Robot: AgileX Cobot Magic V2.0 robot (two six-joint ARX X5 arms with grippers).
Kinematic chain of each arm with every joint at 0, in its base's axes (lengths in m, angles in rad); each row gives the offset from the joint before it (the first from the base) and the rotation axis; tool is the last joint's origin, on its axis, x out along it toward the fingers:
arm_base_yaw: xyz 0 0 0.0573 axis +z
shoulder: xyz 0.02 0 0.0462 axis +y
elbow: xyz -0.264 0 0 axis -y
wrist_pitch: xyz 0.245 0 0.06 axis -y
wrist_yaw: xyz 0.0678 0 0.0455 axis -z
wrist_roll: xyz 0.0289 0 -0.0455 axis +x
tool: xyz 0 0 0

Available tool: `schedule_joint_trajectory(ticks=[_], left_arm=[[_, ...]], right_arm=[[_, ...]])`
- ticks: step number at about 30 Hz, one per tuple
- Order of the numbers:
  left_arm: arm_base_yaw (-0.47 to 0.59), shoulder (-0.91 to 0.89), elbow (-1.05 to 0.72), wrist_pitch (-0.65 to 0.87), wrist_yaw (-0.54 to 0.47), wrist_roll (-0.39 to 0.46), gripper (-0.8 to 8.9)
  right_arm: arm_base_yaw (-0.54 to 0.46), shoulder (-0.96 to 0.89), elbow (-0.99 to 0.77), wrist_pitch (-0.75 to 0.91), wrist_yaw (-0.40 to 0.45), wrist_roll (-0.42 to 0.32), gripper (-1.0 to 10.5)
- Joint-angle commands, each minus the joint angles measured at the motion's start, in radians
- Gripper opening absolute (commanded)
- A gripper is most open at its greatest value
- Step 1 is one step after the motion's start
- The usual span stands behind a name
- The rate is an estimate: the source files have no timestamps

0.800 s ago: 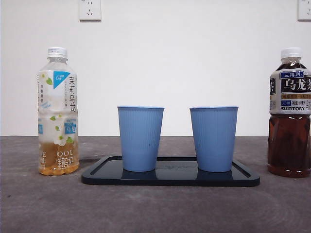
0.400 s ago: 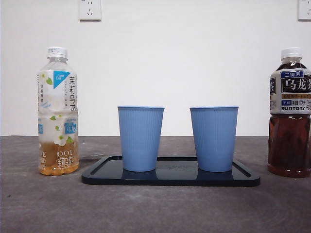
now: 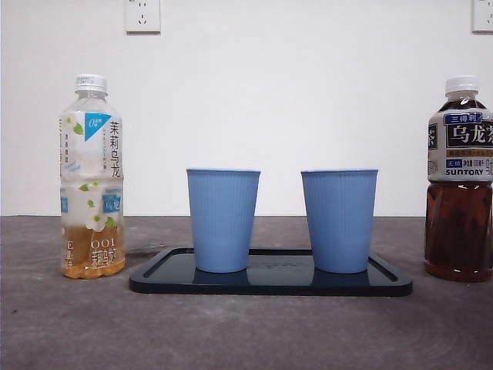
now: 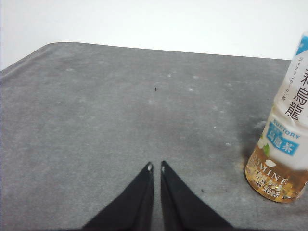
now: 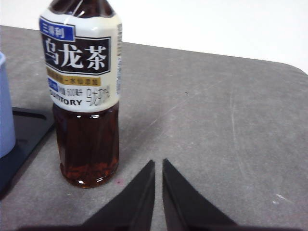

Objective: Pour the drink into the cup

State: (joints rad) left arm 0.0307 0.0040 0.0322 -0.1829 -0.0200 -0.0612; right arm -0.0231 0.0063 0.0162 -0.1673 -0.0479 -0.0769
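- Grey tabletop point(image 3: 69, 324) runs across our front view, with a white wall and two sockets behind it.
- Far left we see the pale jasmine tea bottle point(image 3: 92, 177), capped, upright, only its lower part filled.
- At the centre a black tray point(image 3: 269, 283) carries two blue cups: the left cup point(image 3: 223, 220) and the right cup point(image 3: 339, 220), apart from each other.
- Far right stands the dark oolong tea bottle point(image 3: 460, 179), capped and upright.
- Our left gripper point(image 4: 156, 167) hovers near the jasmine bottle, jaws nearly together, gripping nothing.
- Our right gripper point(image 5: 158, 164) sits just beside the oolong bottle, jaws likewise narrow and empty.
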Motion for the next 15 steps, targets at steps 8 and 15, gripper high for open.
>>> schedule_joint_trajectory(ticks=[8,15], left_arm=[[0.002,-0.001,-0.02,-0.006,0.002,0.013,0.24],[0.002,-0.001,-0.02,-0.006,0.002,0.013,0.24]], right_arm=[[-0.008,-0.003,-0.005,-0.013,0.016,0.026,0.2],[-0.008,-0.003,-0.005,-0.013,0.023,0.029,0.2]])
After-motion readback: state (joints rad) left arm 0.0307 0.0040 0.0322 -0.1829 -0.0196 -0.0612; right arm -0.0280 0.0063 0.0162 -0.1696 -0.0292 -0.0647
